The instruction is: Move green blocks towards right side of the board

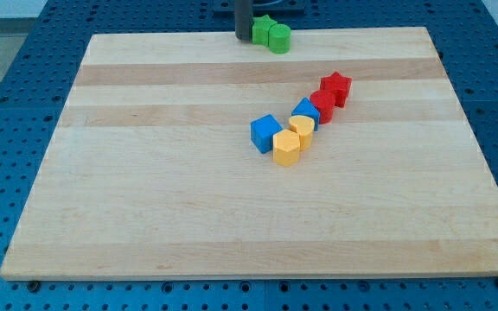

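Observation:
Two green blocks sit at the view's top edge of the board, touching: a green star (pixel 264 26) and a green cylinder (pixel 278 38) just to its right and a little lower. My tip (pixel 243 37) stands right against the star's left side, at the board's top edge. The rod rises out of the view's top.
A cluster lies right of the board's (pixel 145 190) centre: a red star (pixel 336 87), a red cylinder (pixel 322 105), a blue block (pixel 305 111) behind a yellow block (pixel 302 130), a blue cube (pixel 266 133), a yellow hexagon (pixel 287 148). Blue perforated table surrounds the board.

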`<act>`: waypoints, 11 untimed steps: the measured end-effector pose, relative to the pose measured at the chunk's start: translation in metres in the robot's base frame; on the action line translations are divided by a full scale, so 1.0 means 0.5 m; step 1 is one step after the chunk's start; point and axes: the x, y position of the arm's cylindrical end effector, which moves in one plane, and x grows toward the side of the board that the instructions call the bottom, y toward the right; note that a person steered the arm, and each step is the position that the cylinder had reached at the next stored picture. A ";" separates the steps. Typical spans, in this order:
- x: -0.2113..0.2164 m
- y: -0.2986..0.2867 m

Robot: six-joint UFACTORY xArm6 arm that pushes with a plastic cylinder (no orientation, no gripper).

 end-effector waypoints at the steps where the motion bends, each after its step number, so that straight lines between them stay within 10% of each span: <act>1: 0.058 0.047; 4: 0.027 -0.086; 7: -0.015 0.051; 11: 0.103 0.035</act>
